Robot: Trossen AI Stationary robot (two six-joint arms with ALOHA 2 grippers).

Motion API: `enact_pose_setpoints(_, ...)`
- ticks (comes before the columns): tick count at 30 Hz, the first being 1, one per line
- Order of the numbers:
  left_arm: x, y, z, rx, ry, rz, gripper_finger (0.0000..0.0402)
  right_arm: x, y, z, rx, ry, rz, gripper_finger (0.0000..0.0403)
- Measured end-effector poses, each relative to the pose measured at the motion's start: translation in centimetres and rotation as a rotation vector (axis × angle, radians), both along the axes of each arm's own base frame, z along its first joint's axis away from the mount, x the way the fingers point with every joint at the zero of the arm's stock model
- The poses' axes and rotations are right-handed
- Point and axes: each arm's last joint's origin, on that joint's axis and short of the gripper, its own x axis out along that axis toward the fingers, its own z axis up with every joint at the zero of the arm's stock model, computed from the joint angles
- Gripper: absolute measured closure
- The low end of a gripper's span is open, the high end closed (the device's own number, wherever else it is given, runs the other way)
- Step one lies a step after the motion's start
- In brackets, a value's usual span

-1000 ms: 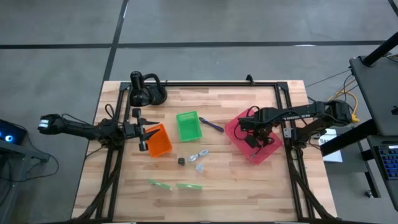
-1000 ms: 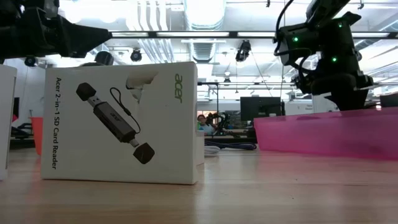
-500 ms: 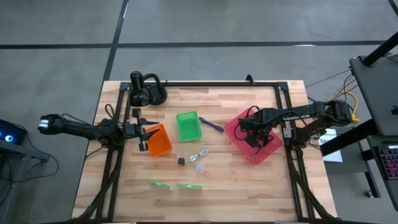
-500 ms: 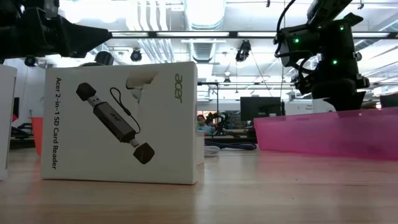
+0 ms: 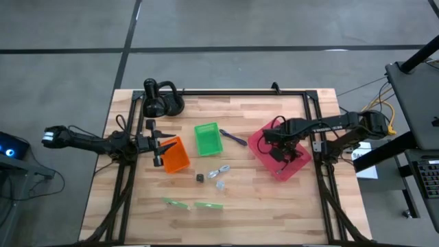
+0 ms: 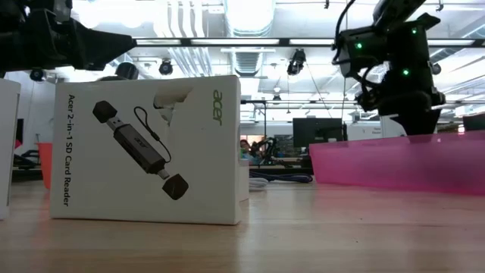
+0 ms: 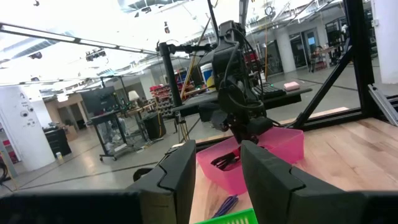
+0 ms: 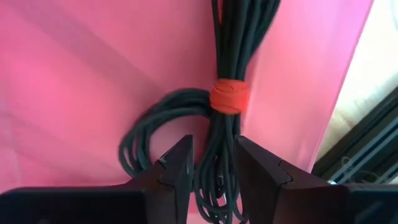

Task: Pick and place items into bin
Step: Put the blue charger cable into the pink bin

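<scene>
Now the right gripper (image 5: 278, 152) hangs over the pink bin (image 5: 260, 143) with its fingers (image 8: 176, 163) set narrowly apart and holding nothing, directly above a black coiled cable (image 8: 214, 152) bound by a red band (image 8: 228, 96) on the bin's floor. Out on the wood table (image 5: 260, 199), the purple pen (image 5: 233, 138) lies just beside the green bin (image 5: 208, 138), the tiny black cube (image 5: 199, 177) and clear-silvery bits (image 5: 219, 171) sit below it, and the green strips (image 5: 193, 204) lie nearer the front edge. Far to the left, the left gripper (image 5: 160, 146) waits by the orange bin (image 5: 176, 156), its fingers (image 7: 264, 177) a little apart and empty.
</scene>
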Motion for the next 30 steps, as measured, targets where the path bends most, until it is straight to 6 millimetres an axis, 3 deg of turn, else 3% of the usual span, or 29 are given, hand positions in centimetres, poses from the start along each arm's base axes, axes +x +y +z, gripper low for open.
enact_pose_setpoints(6,0.0,0.0,0.0,0.0,0.0,0.0,0.0288,1.3,-0.1,1.6,-0.002,-0.069,0.063,0.0303)
enact_pose_setpoints(12,0.0,0.0,0.0,0.0,0.0,0.0,0.0288,3.5,-0.7,4.0,-0.126,-0.212,0.189,0.03)
enact_pose_setpoints(20,0.0,0.0,0.0,0.0,0.0,0.0,0.0288,8.2,-1.2,6.8,-0.277,-0.553,0.511,0.0279)
enact_pose_setpoints(25,0.0,0.0,0.0,0.0,0.0,0.0,0.0288,10.7,-1.4,7.0,-0.309,-0.562,0.626,0.0259)
enact_pose_setpoints(30,0.0,0.0,0.0,0.0,0.0,0.0,0.0288,13.6,-1.8,5.5,-0.283,-0.486,0.672,0.0235)
